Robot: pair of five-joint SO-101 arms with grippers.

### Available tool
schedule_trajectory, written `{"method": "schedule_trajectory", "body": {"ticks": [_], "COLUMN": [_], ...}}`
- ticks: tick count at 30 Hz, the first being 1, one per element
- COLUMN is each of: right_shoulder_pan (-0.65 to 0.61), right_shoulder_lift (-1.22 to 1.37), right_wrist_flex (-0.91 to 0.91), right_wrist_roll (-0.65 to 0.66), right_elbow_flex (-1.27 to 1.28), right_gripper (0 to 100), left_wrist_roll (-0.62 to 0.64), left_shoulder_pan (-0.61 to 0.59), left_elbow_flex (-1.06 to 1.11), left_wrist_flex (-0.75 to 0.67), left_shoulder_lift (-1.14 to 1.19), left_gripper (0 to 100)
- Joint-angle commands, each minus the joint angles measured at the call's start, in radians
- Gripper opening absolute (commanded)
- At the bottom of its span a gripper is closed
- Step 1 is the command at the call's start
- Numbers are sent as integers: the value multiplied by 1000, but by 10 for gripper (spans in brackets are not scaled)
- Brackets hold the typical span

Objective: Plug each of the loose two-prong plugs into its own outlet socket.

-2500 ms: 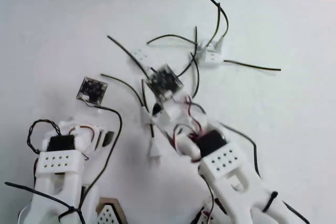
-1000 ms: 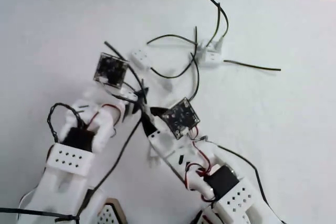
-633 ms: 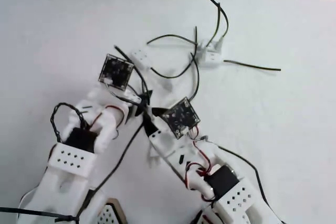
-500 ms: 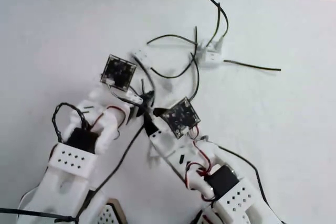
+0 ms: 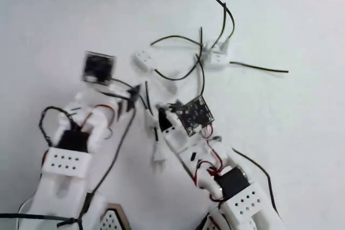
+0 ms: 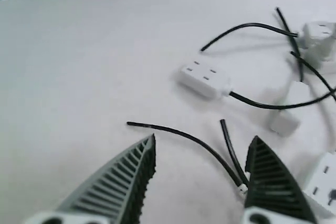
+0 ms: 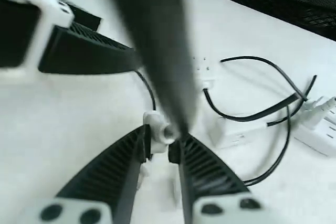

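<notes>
My right gripper (image 7: 160, 135) is shut on a small white two-prong plug (image 7: 157, 131), whose black cord (image 7: 157, 51) rises close past the camera. In the high view this gripper (image 5: 160, 118) sits mid-table with the plug's cord (image 5: 147, 92) pointing away from it. My left gripper (image 6: 203, 140) is open just left of it (image 5: 132, 98), a loose cord end (image 6: 231, 156) lying between its fingers. A white outlet socket (image 6: 203, 77) lies beyond (image 5: 145, 59). Another white plug (image 5: 159, 154) lies on the table near my right arm.
A second white socket block (image 5: 215, 57) with black cords sits at the back right. A small white piece (image 5: 171, 86) lies between the sockets. Tangled black cords (image 5: 186, 71) spread over the table's middle. The table's left and far right sides are bare white.
My left gripper pulled back to the left, away from the right gripper it was close to. My right wrist turned and shifted slightly right, still gripping the plug.
</notes>
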Motion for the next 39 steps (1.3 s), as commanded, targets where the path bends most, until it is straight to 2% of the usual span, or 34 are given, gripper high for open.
{"method": "schedule_trajectory", "body": {"ticks": [1,6,12,14,19,33,39], "right_shoulder_pan": [39,41,96,104,108,110,147], "right_shoulder_lift": [-13,107,427,519,676,814,871], "right_wrist_flex": [5,96,203,223,222,84,27], "right_wrist_roll": [57,91,101,144,175,183,236], "right_elbow_flex": [-18,-98,-321,-373,-433,-437,-439], "right_gripper": [16,16,16,17,17,17,17], "left_wrist_roll": [63,60,58,57,57,57,57], "left_shoulder_pan": [-116,-156,-165,-170,-186,-186,-186], "left_elbow_flex": [-23,-12,-12,-12,-11,-11,-11], "left_wrist_flex": [-5,0,2,2,2,2,2], "left_shoulder_lift": [-24,-25,-22,-22,-22,-22,-22], "left_gripper": [279,278,278,278,278,278,278]}}
